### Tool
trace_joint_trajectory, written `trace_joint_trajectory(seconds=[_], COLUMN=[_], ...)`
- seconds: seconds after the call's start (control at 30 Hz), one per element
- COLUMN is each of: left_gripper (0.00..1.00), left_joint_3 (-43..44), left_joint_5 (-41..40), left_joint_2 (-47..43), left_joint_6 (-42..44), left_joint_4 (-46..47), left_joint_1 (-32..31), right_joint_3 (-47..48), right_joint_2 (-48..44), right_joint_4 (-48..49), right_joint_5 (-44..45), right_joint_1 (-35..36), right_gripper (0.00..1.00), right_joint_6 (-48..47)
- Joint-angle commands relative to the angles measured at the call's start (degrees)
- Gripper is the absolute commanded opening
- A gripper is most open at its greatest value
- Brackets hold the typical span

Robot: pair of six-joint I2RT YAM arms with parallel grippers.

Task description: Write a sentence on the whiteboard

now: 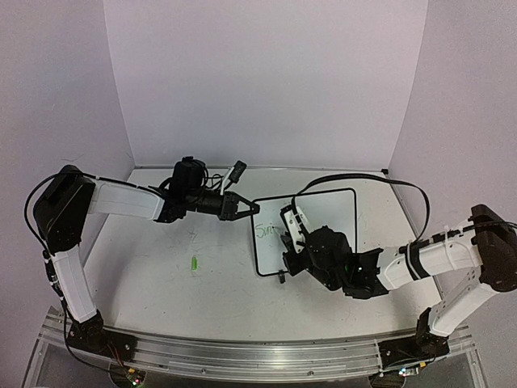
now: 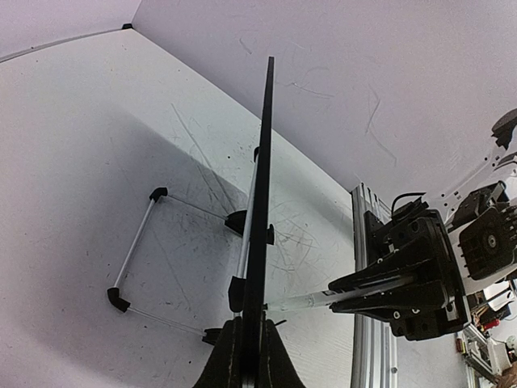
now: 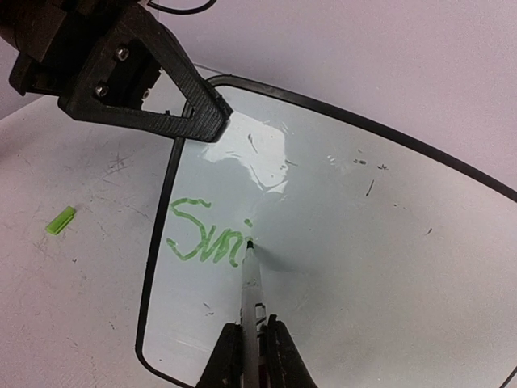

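We had the left gripper (image 1: 245,208) pinched shut on the board (image 1: 335,212) by its left edge, mid-table (image 1: 161,279). The right gripper (image 3: 252,349) was closed on a marker (image 3: 251,279), with the tip touching the board just past the "i". Our worry was that the marker sat far back in the jaws. A hard push could've twisted it, or swung the board in that one-edge pinch, and the line would've wandered. The sentence (image 3: 203,238) read only "Smi", in green. We couldn't read any brand. A green cap (image 3: 60,220) lay on the table.
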Motion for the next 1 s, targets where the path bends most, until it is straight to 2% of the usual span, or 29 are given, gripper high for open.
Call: trace_joint_trajectory(seconds=[0.0,0.7,0.97], left_gripper=[0.00,0.00,0.00], left_joint_3=[-0.6,-0.5,-0.5], left_joint_5=[0.7,0.6,0.5], left_joint_2=[-2.3,-2.1,-1.8], left_joint_6=[0.3,0.4,0.5], left_joint_4=[-1.2,-1.3,-1.3], left_joint_1=[-0.7,-0.6,-0.6], right_joint_3=[0.7,0.0,-4.1], right_joint_2=[0.1,-0.7,-9.8], right_joint_4=[-2.6,-5.0,1.0], right_joint_5=[0.1,0.4,0.2], right_joint_1=[-0.2,0.9,1.8], right_gripper=[0.00,0.00,0.00], right_joint_6=[1.9,3.6,2.8])
